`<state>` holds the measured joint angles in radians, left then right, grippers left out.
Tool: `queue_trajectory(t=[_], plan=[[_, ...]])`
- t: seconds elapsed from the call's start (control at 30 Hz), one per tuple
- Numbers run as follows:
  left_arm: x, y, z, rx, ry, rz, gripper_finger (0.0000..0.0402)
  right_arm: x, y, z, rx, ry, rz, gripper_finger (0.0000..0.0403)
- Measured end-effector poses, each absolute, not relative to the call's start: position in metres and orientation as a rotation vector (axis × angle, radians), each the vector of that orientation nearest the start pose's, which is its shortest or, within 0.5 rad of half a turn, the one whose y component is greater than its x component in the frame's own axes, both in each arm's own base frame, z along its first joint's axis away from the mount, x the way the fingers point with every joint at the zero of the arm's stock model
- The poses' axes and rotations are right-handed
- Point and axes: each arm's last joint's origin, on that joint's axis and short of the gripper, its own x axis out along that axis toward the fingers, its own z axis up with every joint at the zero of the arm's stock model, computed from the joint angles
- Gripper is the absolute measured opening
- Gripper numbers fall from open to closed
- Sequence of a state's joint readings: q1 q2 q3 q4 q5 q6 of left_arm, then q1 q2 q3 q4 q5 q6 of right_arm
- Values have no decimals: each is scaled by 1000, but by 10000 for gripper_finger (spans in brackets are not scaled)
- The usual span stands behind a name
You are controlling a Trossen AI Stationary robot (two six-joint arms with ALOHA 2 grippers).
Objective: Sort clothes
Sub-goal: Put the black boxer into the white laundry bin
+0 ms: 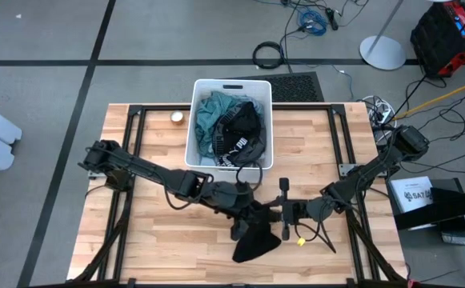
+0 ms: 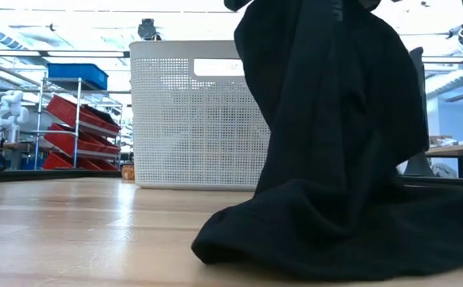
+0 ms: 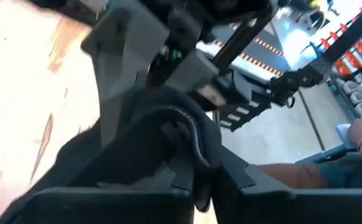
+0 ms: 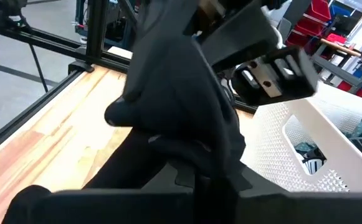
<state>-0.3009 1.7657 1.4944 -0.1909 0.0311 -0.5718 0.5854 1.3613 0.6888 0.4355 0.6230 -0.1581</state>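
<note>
Holding the black garment (image 1: 256, 242) between them over the near bench (image 1: 152, 240), both end effectors are pinched on its top edge — left end effector (image 1: 258, 214), right end effector (image 1: 282, 214). The left grip should let go and draw away, leaving the garment in the right; remaining clothes (image 1: 228, 128) sit in the white bin (image 1: 196, 120).

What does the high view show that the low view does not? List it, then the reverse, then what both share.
Only the high view: both arms meeting over the table, the left claw and right claw shut on the black garment, and the teal and black clothes inside the bin. Only the low view: the shelves with red bins in the room behind. Both: the black garment hanging to the wooden table and the white bin.
</note>
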Motion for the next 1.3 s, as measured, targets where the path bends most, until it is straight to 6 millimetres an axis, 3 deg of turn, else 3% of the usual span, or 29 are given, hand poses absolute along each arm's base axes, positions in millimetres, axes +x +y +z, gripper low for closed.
queue_trajectory(t=[0.3,0.63,0.77,0.87,1.0,1.13,1.3], plan=[[374,-118,315,-543,701,-228,119,235,135,241,-274,244,-39,3],[341,-119,300,-459,1020,-100,125,208,131,267,-217,206,-12,1],[320,-121,288,-329,1182,75,125,192,132,279,-207,169,-41,1],[309,-123,280,-219,1199,239,125,183,131,288,-178,131,-30,0],[302,-130,272,-177,1204,267,125,177,124,302,-148,63,-36,0],[297,-138,266,-143,1203,278,125,176,115,329,-176,-4,-70,0],[289,-150,253,-94,1184,285,125,176,101,386,-252,-53,-120,0]])
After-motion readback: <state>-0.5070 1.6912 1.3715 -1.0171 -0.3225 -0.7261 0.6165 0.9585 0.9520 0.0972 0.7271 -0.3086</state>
